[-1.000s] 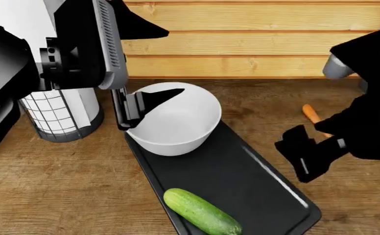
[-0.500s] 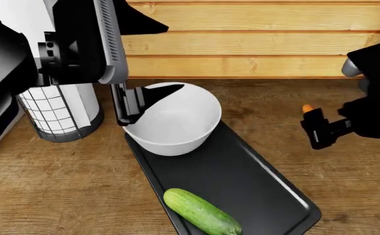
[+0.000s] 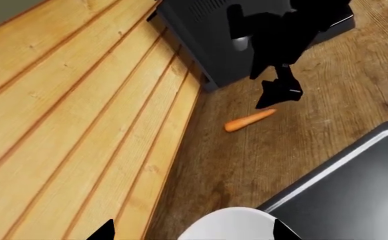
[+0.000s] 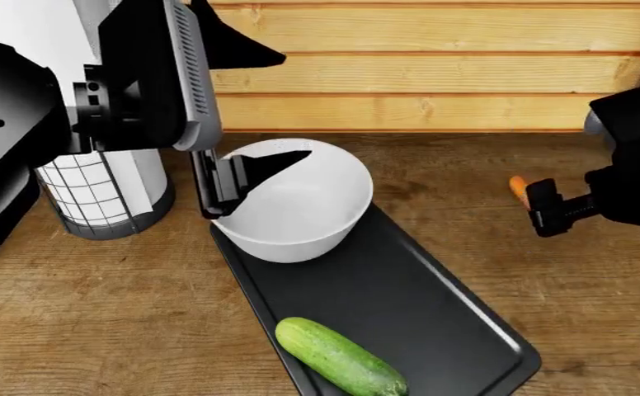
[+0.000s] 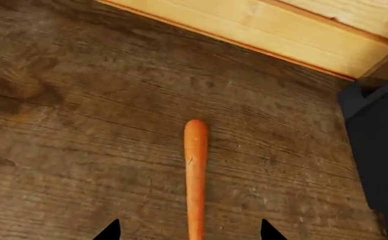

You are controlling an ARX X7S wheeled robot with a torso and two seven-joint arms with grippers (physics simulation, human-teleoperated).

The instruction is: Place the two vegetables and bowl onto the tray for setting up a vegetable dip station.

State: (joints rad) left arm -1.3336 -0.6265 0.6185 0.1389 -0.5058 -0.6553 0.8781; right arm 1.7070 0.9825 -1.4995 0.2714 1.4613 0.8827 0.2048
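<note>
The white bowl [image 4: 293, 202] sits on the far end of the black tray [image 4: 408, 305]. The green cucumber [image 4: 339, 357] lies on the tray's near end. My left gripper [image 4: 243, 177] hovers at the bowl's left rim. In the left wrist view it [image 3: 192, 234] is open, with the bowl's rim [image 3: 231, 225] below the gap. The orange carrot [image 4: 517, 186] lies on the counter to the right of the tray. My right gripper [image 4: 546, 214] is directly over it. In the right wrist view it [image 5: 187, 232] is open and its tips straddle the carrot [image 5: 195, 165].
A white mesh-patterned cylinder [image 4: 105, 190] stands left of the bowl. A wooden plank wall [image 4: 408, 74] runs along the back of the wooden counter [image 4: 100, 313]. A dark appliance block [image 5: 381, 150] stands close to the carrot's far side.
My right gripper has swung from beside the tray's right edge, rightward and back, to over the carrot. The left arm, bowl and cucumber have hardly moved.
</note>
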